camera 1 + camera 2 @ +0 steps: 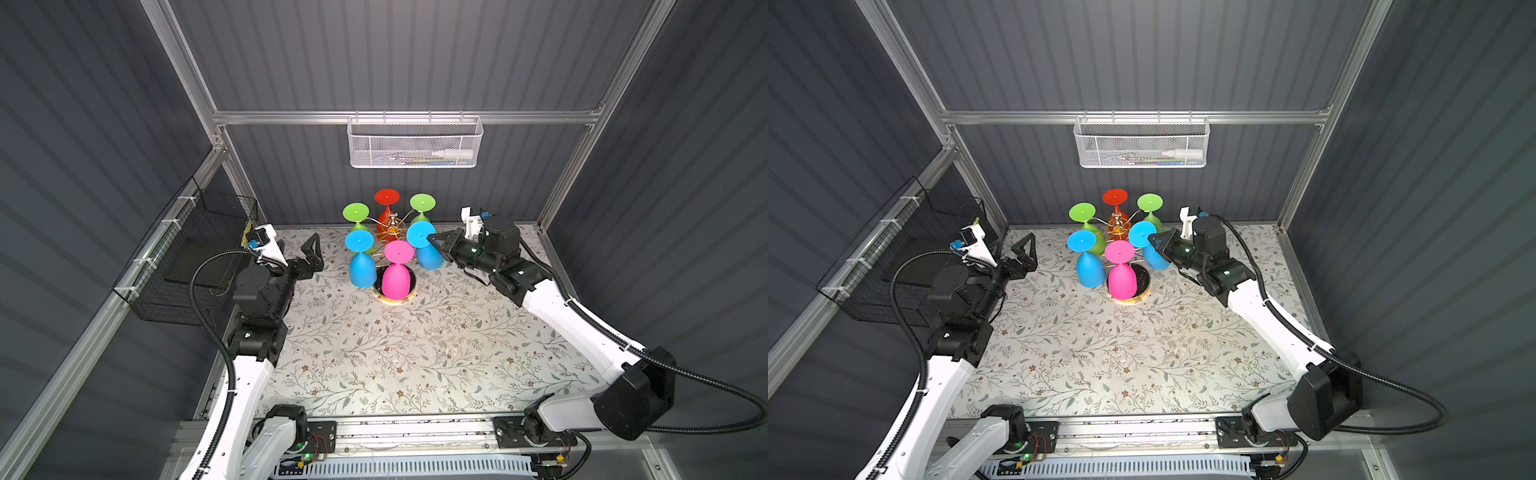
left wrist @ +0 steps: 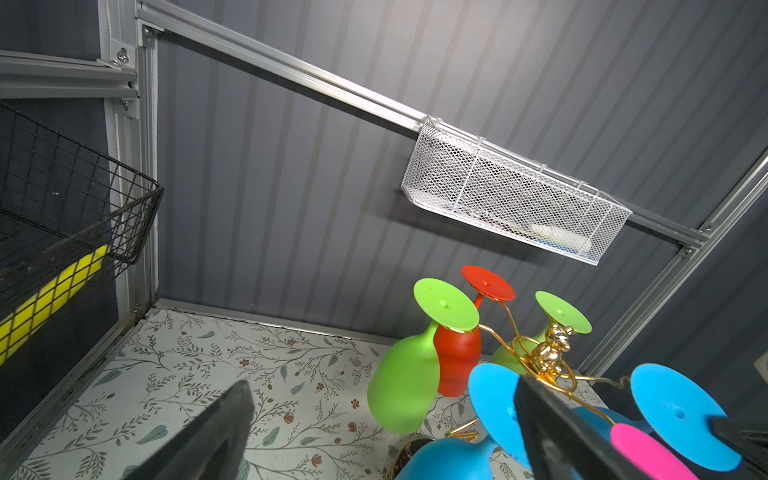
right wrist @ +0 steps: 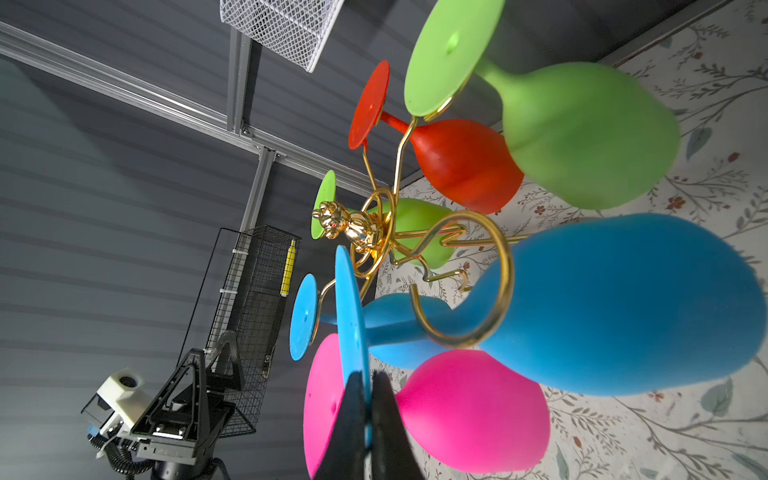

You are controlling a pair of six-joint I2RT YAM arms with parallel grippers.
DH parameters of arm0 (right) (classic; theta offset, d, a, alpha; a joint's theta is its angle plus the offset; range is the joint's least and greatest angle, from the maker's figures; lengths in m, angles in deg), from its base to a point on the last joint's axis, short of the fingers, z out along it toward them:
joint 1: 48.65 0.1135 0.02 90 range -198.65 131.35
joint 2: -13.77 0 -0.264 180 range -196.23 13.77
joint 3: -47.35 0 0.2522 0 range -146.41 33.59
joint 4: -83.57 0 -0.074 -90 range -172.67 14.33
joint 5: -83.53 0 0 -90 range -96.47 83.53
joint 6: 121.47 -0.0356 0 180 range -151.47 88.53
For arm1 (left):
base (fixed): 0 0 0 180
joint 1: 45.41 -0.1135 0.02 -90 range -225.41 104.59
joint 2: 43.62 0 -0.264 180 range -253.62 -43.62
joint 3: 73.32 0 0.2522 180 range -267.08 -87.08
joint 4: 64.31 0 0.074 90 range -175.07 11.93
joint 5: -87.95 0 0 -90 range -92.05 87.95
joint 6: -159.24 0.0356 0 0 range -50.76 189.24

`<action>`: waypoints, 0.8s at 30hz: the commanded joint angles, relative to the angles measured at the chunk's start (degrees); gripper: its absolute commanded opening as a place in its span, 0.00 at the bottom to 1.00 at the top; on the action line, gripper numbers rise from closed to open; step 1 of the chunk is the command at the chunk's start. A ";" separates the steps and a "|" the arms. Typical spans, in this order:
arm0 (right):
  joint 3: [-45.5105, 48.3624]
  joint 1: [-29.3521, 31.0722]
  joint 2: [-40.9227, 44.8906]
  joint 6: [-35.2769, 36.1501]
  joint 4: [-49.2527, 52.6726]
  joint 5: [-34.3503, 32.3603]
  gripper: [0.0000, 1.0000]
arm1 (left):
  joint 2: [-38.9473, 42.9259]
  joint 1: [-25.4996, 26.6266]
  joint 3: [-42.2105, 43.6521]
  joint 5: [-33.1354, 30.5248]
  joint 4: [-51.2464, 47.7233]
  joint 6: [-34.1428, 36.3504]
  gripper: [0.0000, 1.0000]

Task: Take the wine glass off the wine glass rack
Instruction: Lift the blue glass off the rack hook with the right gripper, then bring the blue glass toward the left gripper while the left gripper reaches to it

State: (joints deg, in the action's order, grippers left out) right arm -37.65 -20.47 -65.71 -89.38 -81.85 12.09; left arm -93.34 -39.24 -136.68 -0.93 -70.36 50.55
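The wine glass rack (image 1: 392, 227) (image 1: 1118, 224) (image 3: 360, 237), gold wire on a black gold-rimmed base, stands at the back of the table. Several coloured glasses hang on it upside down. My right gripper (image 1: 432, 239) (image 1: 1152, 240) (image 3: 368, 386) is shut on the edge of the foot disc of the right-hand blue wine glass (image 1: 429, 254) (image 1: 1155, 261) (image 3: 623, 303). A gold ring still circles its stem near the bowl. My left gripper (image 1: 313, 257) (image 1: 1025, 251) (image 2: 384, 386) hangs open left of the rack, holding nothing.
A pink glass (image 1: 395, 278) hangs at the rack's front, beside the held one, and a second blue glass (image 1: 360, 268) at front left. Green and red glasses hang behind. A white mesh basket (image 1: 415, 143) hangs on the back rail, a black wire basket (image 1: 199, 257) on the left wall.
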 commanded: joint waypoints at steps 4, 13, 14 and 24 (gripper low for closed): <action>3.95 -0.06 3.13 -0.80 -3.21 -0.68 0.00 | 0.14 -0.37 0.02 1.09 -0.21 -0.11 1.00; 11.47 -2.02 15.84 5.30 2.77 -4.50 0.00 | -3.62 -0.37 -6.31 5.79 -7.41 -0.02 0.97; 12.24 -2.45 18.17 6.02 3.61 -4.95 0.00 | -4.29 -0.35 -7.07 7.76 -7.52 0.00 0.96; 10.44 -5.48 27.93 20.61 8.61 -0.09 0.00 | -16.69 -0.17 -18.60 48.15 -1.28 -6.79 0.82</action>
State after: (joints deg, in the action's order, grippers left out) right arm -24.65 -25.95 -38.61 -76.16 -74.81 8.97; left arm -107.70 -39.24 -152.20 29.39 -75.54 47.95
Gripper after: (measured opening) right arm 0.052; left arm 0.823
